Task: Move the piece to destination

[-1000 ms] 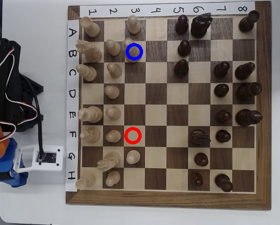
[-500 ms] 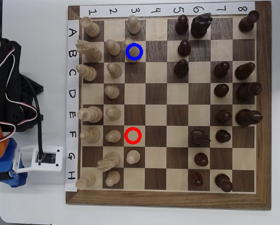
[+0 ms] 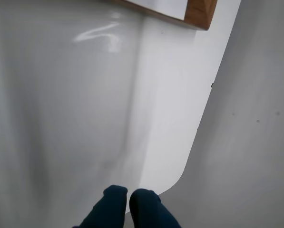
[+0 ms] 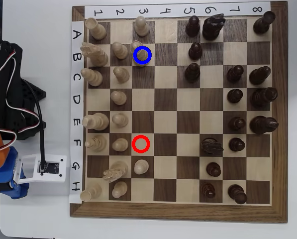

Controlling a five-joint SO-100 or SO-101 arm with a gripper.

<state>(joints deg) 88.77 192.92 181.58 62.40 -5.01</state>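
In the overhead view the piece (image 4: 138, 47), a cream queen, stands on the light square marked with the blue ring, the destination (image 4: 143, 55). Its base lies inside the ring. The red-ringed square (image 4: 141, 144) holds nothing. My arm (image 4: 4, 172) is folded beside the board's left edge, far from the queen. The wrist view shows my gripper (image 3: 128, 198) over bare white table, its two dark blue fingertips touching and nothing between them. No chess pieces appear in that view.
Cream pieces (image 4: 119, 97) fill the board's left columns and dark pieces (image 4: 235, 95) the right ones. A white camera module (image 4: 49, 167) and cables lie left of the board. The wrist view shows the board's wooden corner (image 3: 199, 14) and the table's rounded corner (image 3: 182, 175).
The orange part of the arm at the left edge has slipped slightly further out of view. The pieces on the board have not moved.
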